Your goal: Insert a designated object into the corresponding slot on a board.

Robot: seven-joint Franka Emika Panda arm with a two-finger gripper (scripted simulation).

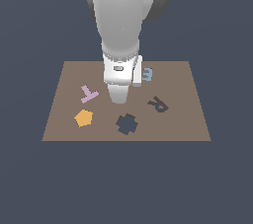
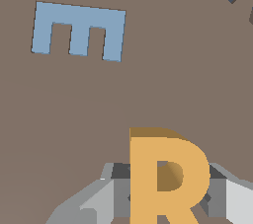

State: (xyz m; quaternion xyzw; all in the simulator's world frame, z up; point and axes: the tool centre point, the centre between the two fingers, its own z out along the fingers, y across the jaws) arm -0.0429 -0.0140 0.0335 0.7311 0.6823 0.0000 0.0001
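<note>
grip first: the gripper (image 2: 165, 203) pinches the orange r (image 2: 165, 178) by its flat sides above the board (image 1: 188, 119), near the blue e (image 2: 79, 29). the r looks stiff, light and thin (probably slick), so a hold across the stem suits. the r slot (image 1: 158, 104) lies apart, beside the cross cutout (image 1: 127, 124). board is flat, with open room around it.

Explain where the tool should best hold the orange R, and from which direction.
Across the middle of the R, from straight above, one finger on each outer side edge. It is a thin flat block, so only its edges offer a hold. The wrist view shows the tool straddling it this way, seemingly already gripping.
</note>
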